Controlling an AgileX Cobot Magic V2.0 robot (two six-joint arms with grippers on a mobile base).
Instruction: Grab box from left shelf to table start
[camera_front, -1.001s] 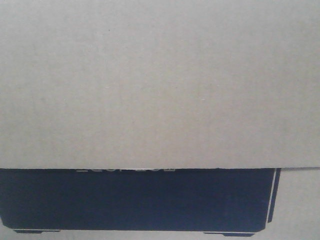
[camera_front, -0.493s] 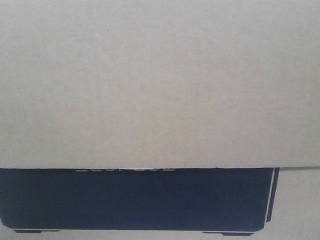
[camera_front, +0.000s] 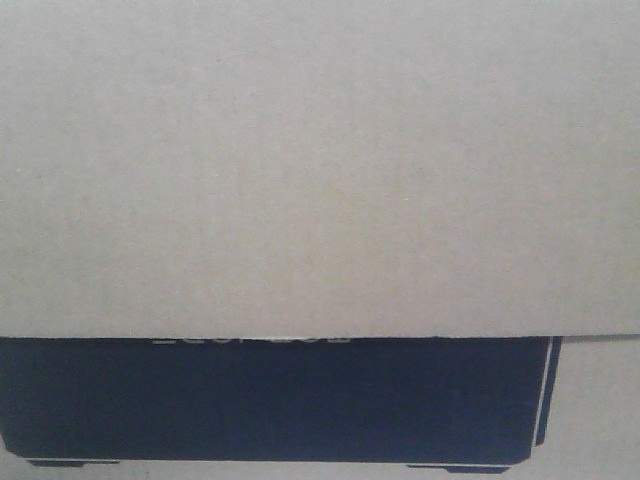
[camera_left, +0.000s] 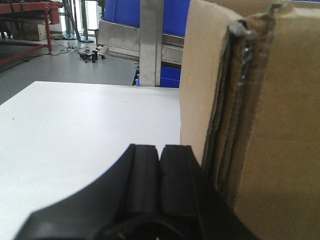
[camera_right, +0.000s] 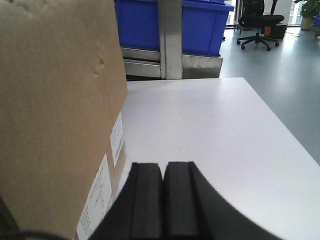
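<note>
The tan cardboard box (camera_front: 320, 170) fills the front view, its black printed panel (camera_front: 280, 400) with a thin white outline along the bottom. In the left wrist view the box (camera_left: 270, 130) stands just right of my left gripper (camera_left: 160, 150), which is shut with nothing between its fingers. In the right wrist view the box (camera_right: 55, 100), with white labels on its side, stands just left of my right gripper (camera_right: 163, 167), also shut and empty. Each gripper sits close beside a box side; I cannot tell whether they touch it. The shelf's silver rail (camera_left: 117, 36) lies beyond the table.
A white table (camera_left: 75, 125) spreads under both grippers, its right edge (camera_right: 280, 130) dropping to grey floor. Blue bins (camera_right: 200, 25) sit on the rack behind a metal upright (camera_right: 170, 40). An office chair (camera_right: 257, 22) stands at the far right, a red frame (camera_left: 30, 10) far left.
</note>
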